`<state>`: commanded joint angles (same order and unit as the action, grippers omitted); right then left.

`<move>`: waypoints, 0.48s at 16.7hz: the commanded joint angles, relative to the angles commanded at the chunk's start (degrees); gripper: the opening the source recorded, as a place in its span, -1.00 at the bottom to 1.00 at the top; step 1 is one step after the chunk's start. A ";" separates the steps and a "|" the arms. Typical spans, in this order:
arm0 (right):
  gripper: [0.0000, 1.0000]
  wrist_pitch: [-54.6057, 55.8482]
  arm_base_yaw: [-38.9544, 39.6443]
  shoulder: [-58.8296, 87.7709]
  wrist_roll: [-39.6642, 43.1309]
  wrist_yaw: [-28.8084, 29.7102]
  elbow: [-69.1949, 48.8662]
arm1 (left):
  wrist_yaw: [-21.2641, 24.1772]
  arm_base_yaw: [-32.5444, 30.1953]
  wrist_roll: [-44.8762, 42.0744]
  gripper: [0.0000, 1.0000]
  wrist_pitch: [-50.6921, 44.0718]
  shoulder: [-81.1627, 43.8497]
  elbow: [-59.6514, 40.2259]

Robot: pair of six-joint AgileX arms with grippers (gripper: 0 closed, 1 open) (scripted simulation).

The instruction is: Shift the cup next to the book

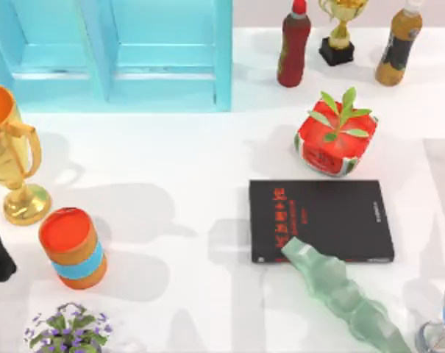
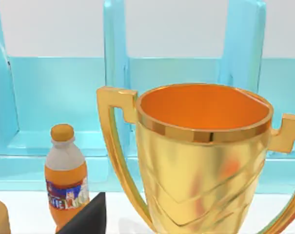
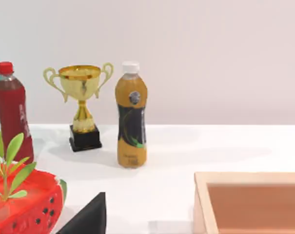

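white tabletop: watermelon planter [image 1: 335,140] just behind book [image 1: 319,220].

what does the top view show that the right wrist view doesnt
Top view alone: the black book, a pale green ridged object overlapping the book's near edge, an orange cylinder, a large gold trophy, a turquoise cabinet and a purple flower pot.
Right wrist view alone: a shallow wooden tray on the table.
Shared: the red bottle, small gold trophy, brown bottle and watermelon-pattern planter.
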<state>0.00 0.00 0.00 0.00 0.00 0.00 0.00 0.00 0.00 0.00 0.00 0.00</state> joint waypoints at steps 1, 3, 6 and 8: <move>1.00 0.00 0.00 0.00 0.00 0.00 0.00 | 0.00 0.00 0.00 1.00 0.00 0.00 0.00; 1.00 0.00 0.00 0.00 0.00 0.00 0.00 | -0.06 0.03 -0.55 1.00 -0.33 -0.52 -0.49; 1.00 0.00 0.00 0.00 0.00 0.00 0.00 | -0.49 0.53 -5.69 1.00 -3.42 -5.44 -4.94; 1.00 0.00 0.00 0.00 0.00 0.00 0.00 | -0.86 1.38 -12.14 1.00 -7.13 -11.61 -10.04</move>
<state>0.00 0.00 0.00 0.00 0.00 0.00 -0.86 1.38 -12.14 -7.13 -11.61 -10.04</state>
